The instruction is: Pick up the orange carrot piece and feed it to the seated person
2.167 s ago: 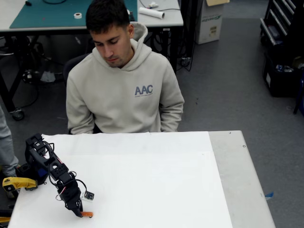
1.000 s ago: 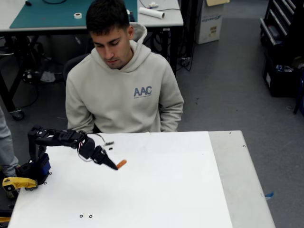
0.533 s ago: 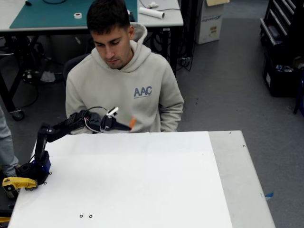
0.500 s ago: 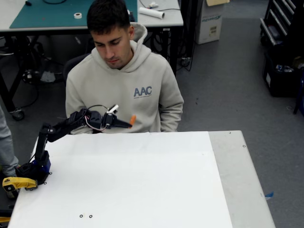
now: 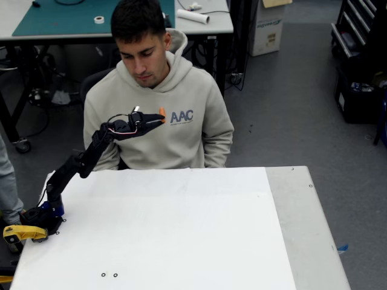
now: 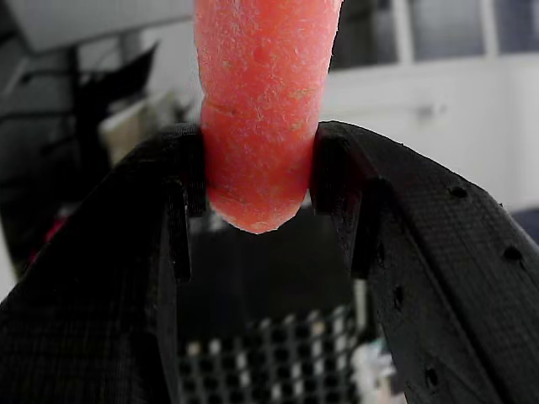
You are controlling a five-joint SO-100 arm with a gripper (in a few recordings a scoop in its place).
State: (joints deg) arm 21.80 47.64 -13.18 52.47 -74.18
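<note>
Reaching up from its base at the left edge of the white table [image 5: 181, 229], the black arm slopes rightward to a gripper [image 5: 158, 118] held in front of the seated person [image 5: 158, 109], at chest height. The jaws are clamped on the carrot piece [image 5: 162, 114]; in the wrist view the two black fingers [image 6: 177, 194] press against either side of the carrot piece [image 6: 263, 109], whose rounded lower end sits just past the pinch while the rest of its length runs up out of the top of the picture.

The relation that matters for the coming move is carrot to mouth. In the fixed view the carrot sits at the very tip of the gripper, touching or just in front of the hoodie [image 5: 199, 103] beside the printed letters, with its long axis standing roughly upright across the fingers. The person's face lies above the carrot and a little to its left, head tilted down toward the gripper. Judging from that, the remaining travel is mostly upward, and the piece would probably need tipping so that an end, not its side, leads.

Right of the carrot, the blue letters "AAC" [image 5: 182, 115] read clearly on the hoodie's chest, with a smaller line beneath them too fine to read. Farther right, a cardboard box [image 5: 268, 27] on the floor carries print that cannot be made out.
</note>
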